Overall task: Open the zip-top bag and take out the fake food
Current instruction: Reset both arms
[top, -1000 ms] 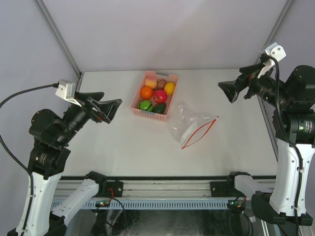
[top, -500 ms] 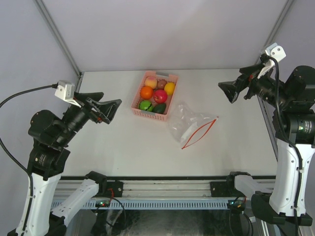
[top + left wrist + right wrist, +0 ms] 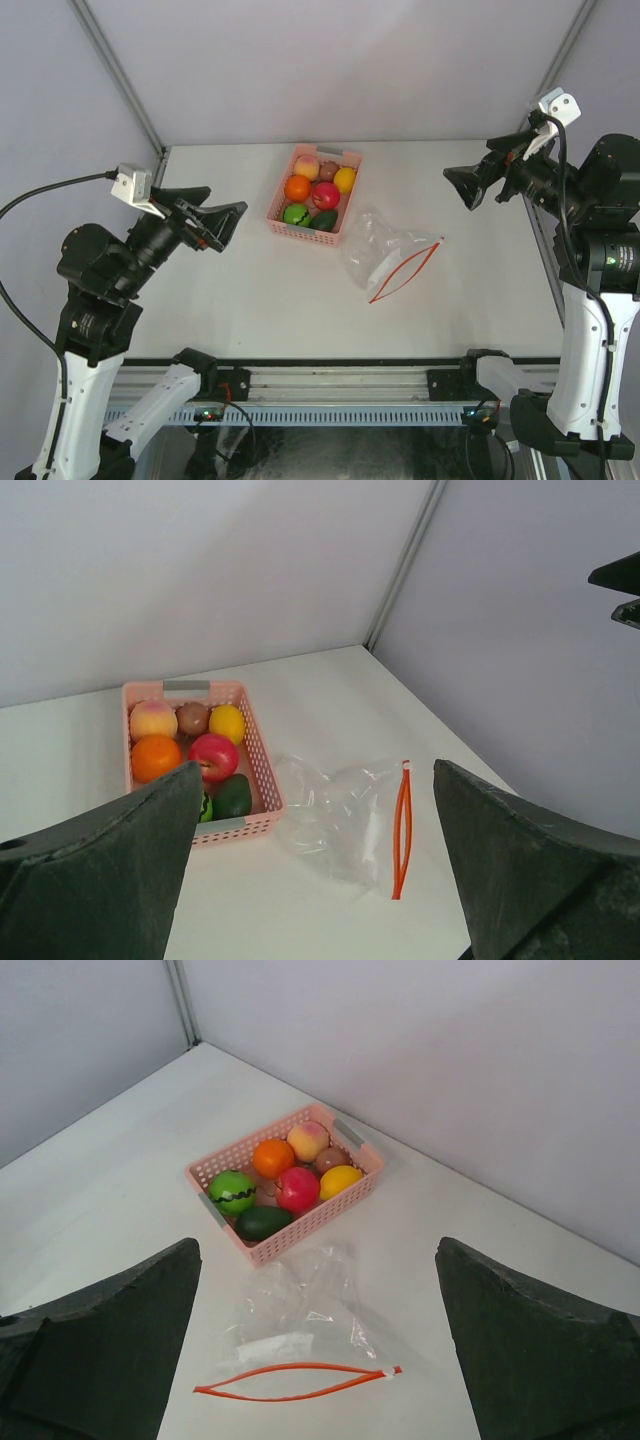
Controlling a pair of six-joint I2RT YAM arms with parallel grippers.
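Job looks done to me.
The fake food (image 3: 326,194) fills the pink basket (image 3: 276,212), zip-top bag (image 3: 385,255) slack just beside it; left pincer (image 3: 228,222) and right pincer (image 3: 458,187) hang released, nothing needing a grasp.

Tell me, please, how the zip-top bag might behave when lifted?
The zip-top bag looks thin and crinkled, so it would probably droop limply. It appears empty, hence likely light. Its glossy film may slip; the red zipper strip seems firmer.

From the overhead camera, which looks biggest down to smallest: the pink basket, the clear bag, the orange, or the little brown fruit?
1. The basket and bag look about alike; I can't rank them.
2. The orange.
3. The brown fruit, smallest.
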